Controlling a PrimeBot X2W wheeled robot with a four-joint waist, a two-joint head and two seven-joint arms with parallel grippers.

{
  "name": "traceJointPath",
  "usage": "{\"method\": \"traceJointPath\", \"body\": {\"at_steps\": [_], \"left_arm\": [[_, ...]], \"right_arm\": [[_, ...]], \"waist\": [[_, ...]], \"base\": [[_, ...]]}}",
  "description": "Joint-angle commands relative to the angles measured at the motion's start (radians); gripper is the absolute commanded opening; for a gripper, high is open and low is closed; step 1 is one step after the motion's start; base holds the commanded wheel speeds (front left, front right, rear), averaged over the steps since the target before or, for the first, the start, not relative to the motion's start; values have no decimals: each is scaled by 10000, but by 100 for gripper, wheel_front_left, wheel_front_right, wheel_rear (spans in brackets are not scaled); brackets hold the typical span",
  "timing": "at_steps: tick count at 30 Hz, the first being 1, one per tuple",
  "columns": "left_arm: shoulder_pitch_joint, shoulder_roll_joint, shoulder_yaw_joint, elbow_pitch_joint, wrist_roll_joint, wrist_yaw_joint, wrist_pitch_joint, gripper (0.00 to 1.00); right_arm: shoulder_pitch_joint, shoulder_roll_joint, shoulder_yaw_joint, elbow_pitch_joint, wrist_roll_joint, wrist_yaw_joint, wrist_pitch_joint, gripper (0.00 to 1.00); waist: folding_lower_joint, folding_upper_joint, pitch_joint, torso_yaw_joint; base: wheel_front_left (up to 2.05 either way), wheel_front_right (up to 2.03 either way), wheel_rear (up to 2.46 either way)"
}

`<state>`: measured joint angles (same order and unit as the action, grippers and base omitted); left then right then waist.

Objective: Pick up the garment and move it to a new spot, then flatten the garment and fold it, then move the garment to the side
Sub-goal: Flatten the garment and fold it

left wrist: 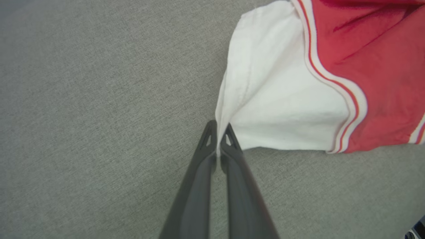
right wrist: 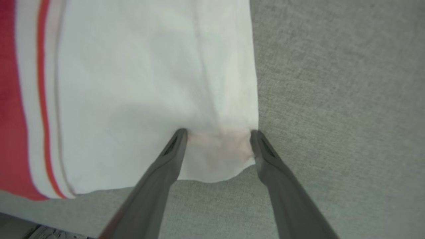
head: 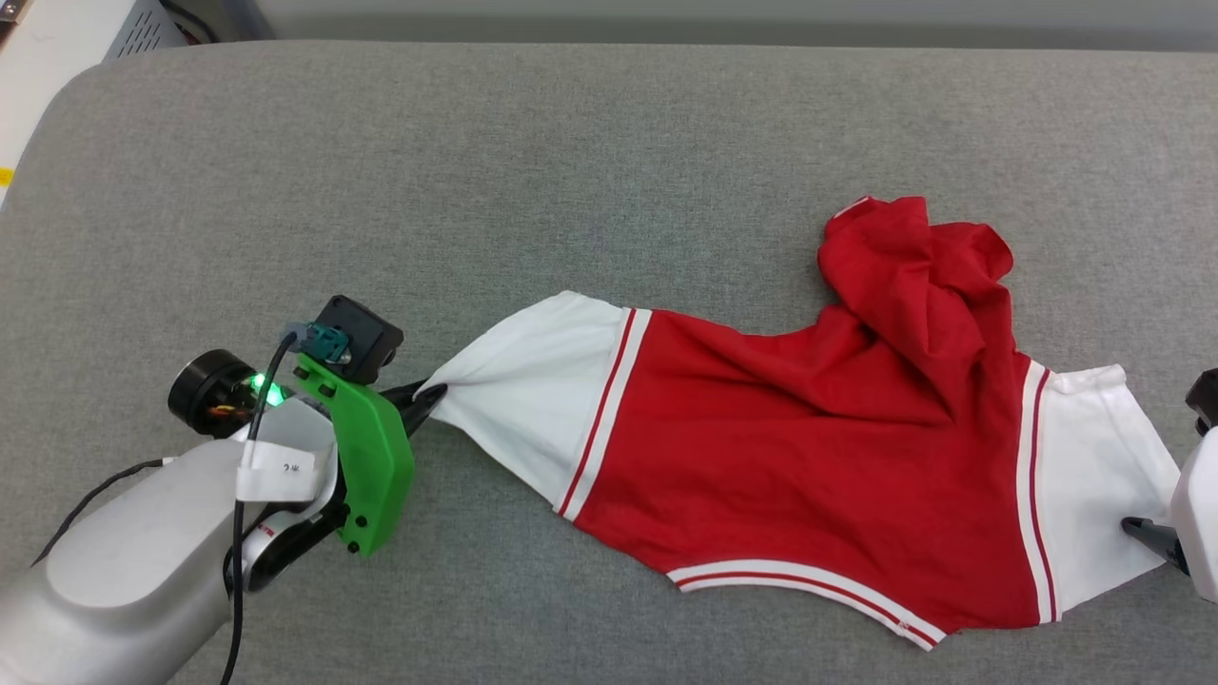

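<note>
shirt (head: 809, 447): red, white sleeves, rumpled on grey worktop (head: 609, 143) | left fingers (left wrist: 232, 159): pinching shirt's sleeve edge | right fingers (right wrist: 167, 159): spread, astride shirt's other sleeve edge

1. Head view: bright, even overhead light; sharp; thin soft shadow along the garment (head: 809, 428) edges.
2. Wrist views: softer focus; jaws blurred toward the bottom edge.
3. Right wrist view: white sleeve (right wrist: 149, 83) slightly washed out, faint grey shading.

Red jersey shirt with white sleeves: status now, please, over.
Left gripper shut on one sleeve's edge. Right gripper open, astride other sleeve's corner. Red, white-sleeved jersey T-shirt on grey cloth surface, far part bunched. Nothing in the way.
</note>
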<state>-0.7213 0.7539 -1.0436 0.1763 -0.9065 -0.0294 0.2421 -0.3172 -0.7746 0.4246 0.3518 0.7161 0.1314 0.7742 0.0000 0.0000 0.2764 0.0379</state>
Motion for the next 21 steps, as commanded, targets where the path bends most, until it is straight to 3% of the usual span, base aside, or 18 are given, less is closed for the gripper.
{"method": "traceJointPath", "body": {"at_steps": [1,4,5,6,12,21], "left_arm": [[-44,31,48,25,8,77,-123,0],[69,84,47,64,-21,84,-227,0],[106,101,51,74,-35,89,-262,0],[163,115,61,89,-63,96,-319,0],[524,196,159,-62,-128,186,-875,0],[825,948,759,-1590,-215,750,-1691,0]], "right_arm": [[127,402,347,476,139,-7,-156,100],[54,510,733,810,341,-7,-558,100],[9,512,797,870,391,-7,-720,28],[-41,510,883,883,498,-7,-899,0],[-220,185,914,319,1078,-7,-2173,0],[204,-767,-430,-1682,1827,-7,-3752,0]], "waist": [[0,0,26,-12],[0,0,1,-72],[0,0,-27,-97],[0,0,-88,-129],[0,0,-586,-252],[0,0,-1349,-402]], "base": [[0,0,0],[0,0,0],[0,0,0],[0,0,0],[0,0,0],[0,0,0]]}}
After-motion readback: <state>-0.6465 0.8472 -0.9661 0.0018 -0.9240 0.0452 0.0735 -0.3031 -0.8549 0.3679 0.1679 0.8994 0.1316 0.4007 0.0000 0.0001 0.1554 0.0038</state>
